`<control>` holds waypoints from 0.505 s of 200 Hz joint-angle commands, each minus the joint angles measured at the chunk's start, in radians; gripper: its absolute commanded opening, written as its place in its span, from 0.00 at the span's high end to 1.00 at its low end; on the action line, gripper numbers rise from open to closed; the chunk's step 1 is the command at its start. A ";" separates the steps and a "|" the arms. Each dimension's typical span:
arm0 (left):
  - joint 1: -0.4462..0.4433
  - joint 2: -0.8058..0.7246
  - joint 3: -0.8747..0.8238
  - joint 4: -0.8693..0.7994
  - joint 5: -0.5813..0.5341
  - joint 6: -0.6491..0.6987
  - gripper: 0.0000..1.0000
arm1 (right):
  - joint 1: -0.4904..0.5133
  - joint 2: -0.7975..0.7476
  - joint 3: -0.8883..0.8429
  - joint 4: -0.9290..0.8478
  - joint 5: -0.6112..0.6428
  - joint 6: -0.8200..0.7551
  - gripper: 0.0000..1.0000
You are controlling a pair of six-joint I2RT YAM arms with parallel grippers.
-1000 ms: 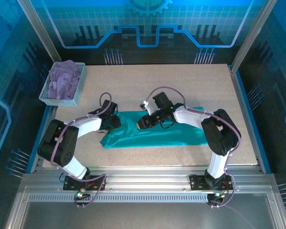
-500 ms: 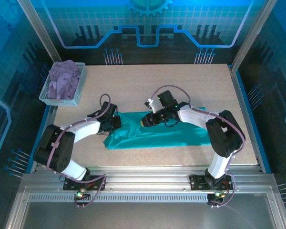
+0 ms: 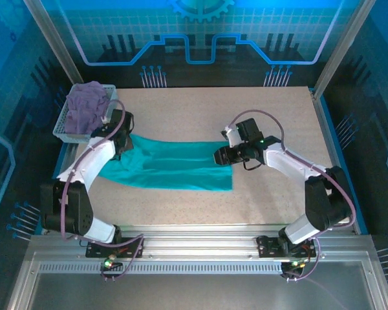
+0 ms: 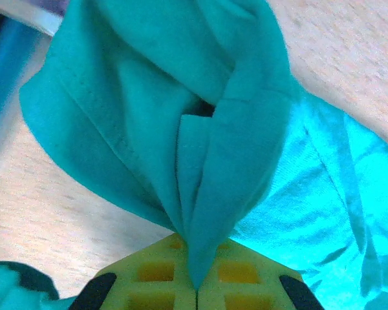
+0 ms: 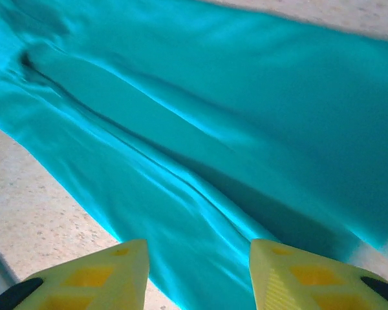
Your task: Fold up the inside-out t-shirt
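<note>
Inside-out t-shirt (image 3: pixel 174 166): teal, lying on the desk (image 3: pixel 278 110) left of centre. It is drawn out as a long, roughly flat band running from the far-left side toward the middle. The right end is a fairly straight edge. The left end narrows and gathers into a bunch. Shallow lengthwise creases show along the cloth in the right wrist view (image 5: pixel 200 116).

Left hand (image 3: pixel 121 143): at the gathered left end of the shirt, just beside the near corner of the basket (image 3: pixel 63 132). In the left wrist view the hand (image 4: pixel 195 287) is fully closed. Its yellow fingers (image 4: pixel 155 278) meet, with a fold of teal cloth pinched between them. The hemmed edges of the shirt (image 4: pixel 149 110) fan upward from the pinch point.

Right hand (image 3: pixel 218 156): at the far corner of the shirt's right end. In the right wrist view the hand (image 5: pixel 197 244) is parted about halfway, its two yellow fingers (image 5: pixel 116 271) well apart. Nothing is clamped between them. The cloth lies beneath the gap, and bare desk shows at lower left.

The basket sits at the far-left edge of the desk and holds a crumpled lavender garment (image 3: pixel 87 106).
</note>
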 commanded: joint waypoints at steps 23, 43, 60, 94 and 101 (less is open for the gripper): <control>-0.136 0.170 0.211 -0.244 -0.243 0.048 1.00 | -0.038 -0.095 -0.058 -0.089 0.139 -0.002 0.54; -0.240 0.228 0.286 -0.320 -0.217 0.016 1.00 | -0.059 -0.114 -0.079 -0.079 0.133 0.005 0.54; -0.317 0.280 0.354 -0.384 -0.181 -0.022 1.00 | -0.066 -0.116 -0.084 -0.079 0.132 0.005 0.54; -0.465 0.382 0.492 -0.469 -0.084 -0.089 1.00 | -0.072 -0.107 -0.081 -0.083 0.129 0.002 0.54; -0.495 0.406 0.523 -0.476 -0.059 -0.099 1.00 | -0.072 -0.108 -0.080 -0.085 0.130 0.003 0.54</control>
